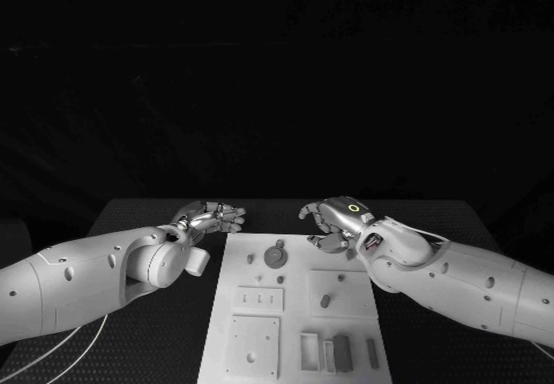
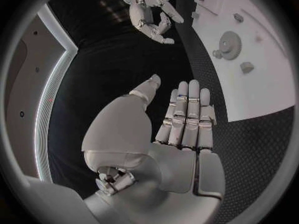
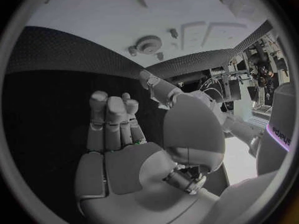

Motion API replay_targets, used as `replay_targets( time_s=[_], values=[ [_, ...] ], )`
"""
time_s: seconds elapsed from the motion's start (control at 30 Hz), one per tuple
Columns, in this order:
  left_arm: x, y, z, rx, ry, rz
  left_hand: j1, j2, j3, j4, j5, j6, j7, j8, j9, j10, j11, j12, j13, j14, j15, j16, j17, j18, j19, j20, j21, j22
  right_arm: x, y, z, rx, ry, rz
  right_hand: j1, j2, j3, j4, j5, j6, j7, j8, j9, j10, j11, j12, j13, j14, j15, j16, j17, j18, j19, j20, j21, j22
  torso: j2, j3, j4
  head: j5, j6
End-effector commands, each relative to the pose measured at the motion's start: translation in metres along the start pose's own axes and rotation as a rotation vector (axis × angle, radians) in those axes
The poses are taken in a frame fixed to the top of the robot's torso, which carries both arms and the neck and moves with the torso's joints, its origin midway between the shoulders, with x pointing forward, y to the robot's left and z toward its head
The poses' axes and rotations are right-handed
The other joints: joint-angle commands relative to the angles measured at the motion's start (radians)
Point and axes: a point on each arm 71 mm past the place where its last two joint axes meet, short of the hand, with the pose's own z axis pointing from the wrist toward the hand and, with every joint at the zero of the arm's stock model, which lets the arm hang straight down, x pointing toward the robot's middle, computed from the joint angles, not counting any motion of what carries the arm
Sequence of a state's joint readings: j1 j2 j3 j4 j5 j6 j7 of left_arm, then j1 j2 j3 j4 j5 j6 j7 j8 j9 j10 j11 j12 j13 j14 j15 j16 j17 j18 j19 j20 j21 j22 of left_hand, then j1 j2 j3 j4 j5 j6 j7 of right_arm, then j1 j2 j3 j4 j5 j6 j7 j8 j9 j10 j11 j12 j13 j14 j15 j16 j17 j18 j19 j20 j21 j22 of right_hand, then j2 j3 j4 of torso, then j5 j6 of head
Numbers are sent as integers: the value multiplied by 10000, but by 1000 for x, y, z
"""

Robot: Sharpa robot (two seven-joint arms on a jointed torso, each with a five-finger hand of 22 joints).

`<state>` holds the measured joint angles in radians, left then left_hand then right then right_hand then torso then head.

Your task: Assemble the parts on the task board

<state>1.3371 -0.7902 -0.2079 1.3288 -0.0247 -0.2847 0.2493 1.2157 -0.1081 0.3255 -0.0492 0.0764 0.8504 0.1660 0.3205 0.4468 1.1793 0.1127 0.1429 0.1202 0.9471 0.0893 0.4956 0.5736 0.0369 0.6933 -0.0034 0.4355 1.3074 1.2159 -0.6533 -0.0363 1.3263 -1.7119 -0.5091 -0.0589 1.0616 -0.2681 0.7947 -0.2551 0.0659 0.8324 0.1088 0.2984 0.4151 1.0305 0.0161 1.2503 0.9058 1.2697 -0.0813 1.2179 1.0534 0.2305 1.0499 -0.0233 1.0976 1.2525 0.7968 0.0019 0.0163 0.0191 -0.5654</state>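
Parts lay scattered on the task board [image 1: 352,362], the white plate between the two arms, on the black table [image 1: 138,220]. None was held.

Left hand [image 1: 211,216]: hovered just off the board's far left corner, over the table, fingers straight and apart, grasping nothing. The left wrist view confirmed the palm bare.

Between the hands, nearest both, sat a round gear-like part [image 1: 274,257], lying flat on the board, with a small peg [image 1: 250,258] just beside it on the left hand's side. Farther from the hands, toward the robot, lay a short slanted piece [image 1: 324,301] and upright block pieces [image 1: 341,353] in the near row.

Right hand [image 1: 332,222]: poised over the board's far right corner, fingers curled loosely inward, nothing visible in them; they were clear of the board.

Assessment: the parts appeared small, rigid and light, probably smooth plastic, so liable to slip or skid under a sideways push. The gear would best be pinched across its rim from above; the peg by its sides. The board itself looked stiff and unlikely to shift readily.
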Motion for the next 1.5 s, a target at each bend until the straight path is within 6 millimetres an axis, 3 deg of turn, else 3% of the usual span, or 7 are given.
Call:
replay_targets(
  time_s=[0.03, 0.37, 0.53, 0.77, 1.07, 1.3, 1.5],
  values=[
    [-2, -2, 1, 196, 43, 19, -118, 34, 14, -60, 33, 61, 28, -68, 0, 56, -17, -48, -12, -4, 85, -42, -12, 8, 54, 8, 21, 158, -1, -14, -9, 374, 619, 1366, -12, 92, 13, 61, -64, 604, 334, 89, 23, -170, 135, 37, -14, -29, 30, -24, 4, 313, 14, 20, 73, -20, -28, 49, -73, -1, 27],
    [-4, -1, 3, 223, 15, 32, -141, 46, 31, -86, 30, 81, 11, -65, 7, 84, -33, -47, -6, 10, 79, -33, -11, 10, 58, 5, 22, 158, -4, -65, -39, 856, 1838, 2549, -220, 439, -646, -239, 227, 618, 324, 67, -10, -352, 123, 70, 12, -210, 9, -41, 66, 313, -187, 73, 98, -29, -92, 125, -225, -34, 58],
    [-4, -1, 3, 213, 10, 28, -146, 49, 33, -89, 29, 82, 10, -66, 7, 87, -34, -48, -6, 12, 78, -32, -11, 10, 58, 4, 23, 158, -3, -88, -48, 1362, 1968, 2602, -315, 458, -1068, -323, 482, 534, 365, 14, -38, -450, 167, 89, 26, -300, 53, -34, 100, 313, -292, 107, 117, -20, -119, 192, -288, 20, 23],
    [-4, 1, 3, 188, 28, 13, -152, 51, 35, -94, 29, 81, 10, -67, 8, 88, -34, -50, -6, 12, 78, -31, -12, 10, 59, 4, 23, 158, 5, -102, -55, 1808, 2046, 2635, -336, 466, -1529, -335, 619, 434, 412, -43, -67, -558, 212, 114, 38, -402, 96, -21, 137, 313, -417, 146, 126, -17, -136, 250, -340, 36, 21],
    [-5, 3, 3, 144, 9, 8, -165, 51, 37, -102, 26, 79, 12, -72, 8, 86, -33, -56, -7, 12, 78, -31, -12, 9, 60, 4, 23, 158, 25, -105, -56, 2176, 2239, 2603, -375, 451, -1827, -323, 547, 247, 468, -149, -117, -620, 263, 127, 33, -457, 144, -19, 150, 313, -475, 173, 125, -36, -122, 216, -290, 44, -35],
    [-3, 4, 3, 123, 46, -4, -174, 51, 39, -109, 25, 77, 13, -75, 7, 85, -32, -60, -8, 12, 78, -31, -13, 9, 60, 3, 22, 158, 38, -103, -56, 2258, 2337, 2536, -422, 453, -2018, -325, 334, 167, 500, -190, -136, -671, 294, 131, 25, -499, 175, -22, 156, 313, -514, 190, 115, -58, -122, 181, -308, 70, -83],
    [-4, 4, 2, 113, 48, -8, -179, 54, 42, -115, 25, 76, 14, -77, 8, 85, -31, -63, -8, 11, 78, -32, -14, 9, 60, 3, 22, 158, 49, -98, -55, 2220, 2472, 2564, -378, 551, -2083, -327, 225, 239, 486, -148, -119, -680, 284, 146, 20, -508, 167, -15, 160, 313, -522, 192, 117, -73, -133, 182, -319, 111, -138]
  ],
)
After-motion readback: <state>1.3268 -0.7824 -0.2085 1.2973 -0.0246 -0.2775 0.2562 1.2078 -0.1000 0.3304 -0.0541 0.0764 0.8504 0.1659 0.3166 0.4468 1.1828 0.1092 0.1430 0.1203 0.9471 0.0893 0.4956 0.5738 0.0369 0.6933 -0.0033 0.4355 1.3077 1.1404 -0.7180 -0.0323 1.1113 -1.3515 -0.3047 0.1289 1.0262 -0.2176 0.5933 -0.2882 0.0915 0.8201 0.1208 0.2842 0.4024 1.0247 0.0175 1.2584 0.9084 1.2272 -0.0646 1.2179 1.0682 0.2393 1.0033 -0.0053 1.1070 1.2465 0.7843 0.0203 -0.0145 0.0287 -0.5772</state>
